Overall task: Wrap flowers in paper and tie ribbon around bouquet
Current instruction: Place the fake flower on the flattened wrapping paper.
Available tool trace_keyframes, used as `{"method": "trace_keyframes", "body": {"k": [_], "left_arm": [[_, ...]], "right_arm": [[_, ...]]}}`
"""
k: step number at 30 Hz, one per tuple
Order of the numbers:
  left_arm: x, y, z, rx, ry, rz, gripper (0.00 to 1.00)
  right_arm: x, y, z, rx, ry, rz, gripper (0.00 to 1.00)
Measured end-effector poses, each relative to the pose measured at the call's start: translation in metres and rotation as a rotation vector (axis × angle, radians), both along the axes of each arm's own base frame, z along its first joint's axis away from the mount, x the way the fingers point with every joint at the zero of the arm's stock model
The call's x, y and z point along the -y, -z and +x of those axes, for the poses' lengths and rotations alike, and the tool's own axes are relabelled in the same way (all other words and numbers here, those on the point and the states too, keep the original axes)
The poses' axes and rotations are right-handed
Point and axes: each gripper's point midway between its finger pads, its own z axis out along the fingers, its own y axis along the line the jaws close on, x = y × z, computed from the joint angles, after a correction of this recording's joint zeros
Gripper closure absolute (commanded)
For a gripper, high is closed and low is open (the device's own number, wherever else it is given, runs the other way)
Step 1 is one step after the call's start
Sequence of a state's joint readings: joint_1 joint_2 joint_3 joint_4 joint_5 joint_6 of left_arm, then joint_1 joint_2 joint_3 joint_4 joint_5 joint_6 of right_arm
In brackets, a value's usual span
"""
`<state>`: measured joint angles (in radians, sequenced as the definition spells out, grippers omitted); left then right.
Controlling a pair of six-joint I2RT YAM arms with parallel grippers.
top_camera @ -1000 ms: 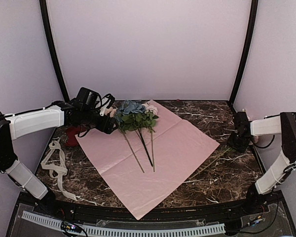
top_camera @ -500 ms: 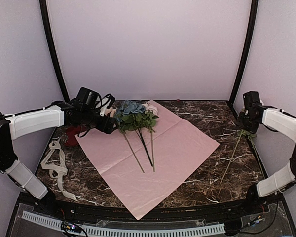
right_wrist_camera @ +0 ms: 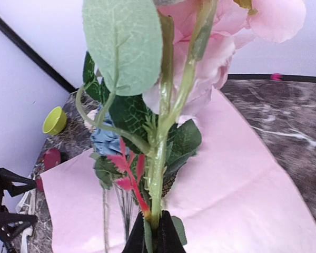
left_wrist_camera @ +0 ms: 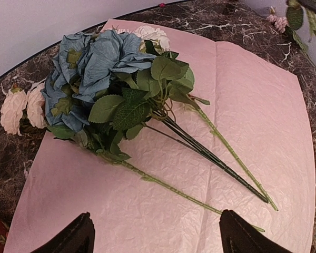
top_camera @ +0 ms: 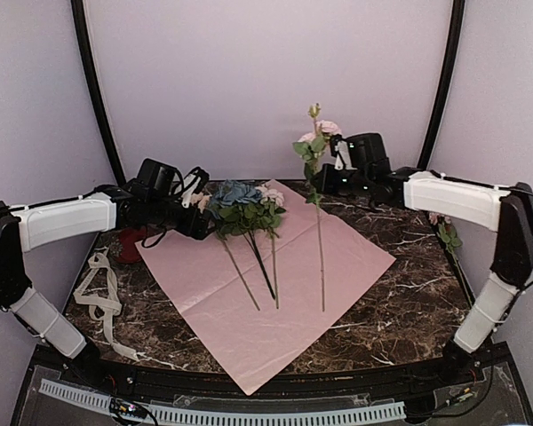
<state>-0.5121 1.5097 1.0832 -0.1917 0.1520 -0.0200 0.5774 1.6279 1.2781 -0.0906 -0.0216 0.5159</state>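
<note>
The ribbon point(top_camera: 98, 293) lay looped at the surface's point(top_camera: 409, 293) left edge. The left pincer point(top_camera: 198, 213) hovered wide open beside the flowers point(top_camera: 240, 213) lying on the paper point(top_camera: 338, 257). The right pincer point(top_camera: 324, 182) clamped a pink rose stem point(top_camera: 320, 248) upright, its foot seemingly touching the paper

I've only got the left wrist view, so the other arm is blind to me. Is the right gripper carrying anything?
Observer: Yes. The right gripper is shut on a pink rose stem, held upright, bloom uppermost.
Operator: Over what?
Observer: Over the right half of the paper; whether its tip touches I cannot tell.
Operator: Anything off to the left?
Observer: The ribbon lies loose on the table, left of the paper.
</note>
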Motion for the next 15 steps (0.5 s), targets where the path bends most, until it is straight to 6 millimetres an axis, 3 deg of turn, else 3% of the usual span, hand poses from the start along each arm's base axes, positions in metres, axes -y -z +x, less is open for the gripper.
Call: {"method": "trace_keyframes", "body": {"k": [2, 3, 6, 9, 11, 13, 15], "left_arm": [[0.001, 0.001, -0.001, -0.004, 0.003, -0.005, 0.16], [0.001, 0.001, -0.001, -0.003, 0.003, -0.006, 0.16], [0.000, 0.001, 0.000, -0.003, 0.002, -0.005, 0.16], [-0.001, 0.001, 0.000, -0.002, -0.002, -0.005, 0.16], [-0.001, 0.001, 0.000, -0.002, -0.002, -0.005, 0.16], [-0.001, 0.001, 0.000, -0.002, -0.001, -0.005, 0.16], [-0.001, 0.001, 0.000, -0.003, -0.001, -0.006, 0.16]], "right_arm": [[-0.046, 0.011, 0.027, -0.005, -0.054, 0.035, 1.00], [-0.067, 0.019, 0.029, -0.013, -0.085, 0.044, 1.00], [-0.097, 0.050, 0.041, -0.061, -0.113, 0.047, 1.00], [-0.113, 0.080, 0.059, -0.100, -0.108, 0.039, 0.97], [-0.120, 0.094, 0.068, -0.118, -0.105, 0.036, 0.71], [-0.127, 0.103, 0.075, -0.140, -0.105, 0.041, 0.39], [-0.132, 0.105, 0.083, -0.153, -0.106, 0.035, 0.20]]}}
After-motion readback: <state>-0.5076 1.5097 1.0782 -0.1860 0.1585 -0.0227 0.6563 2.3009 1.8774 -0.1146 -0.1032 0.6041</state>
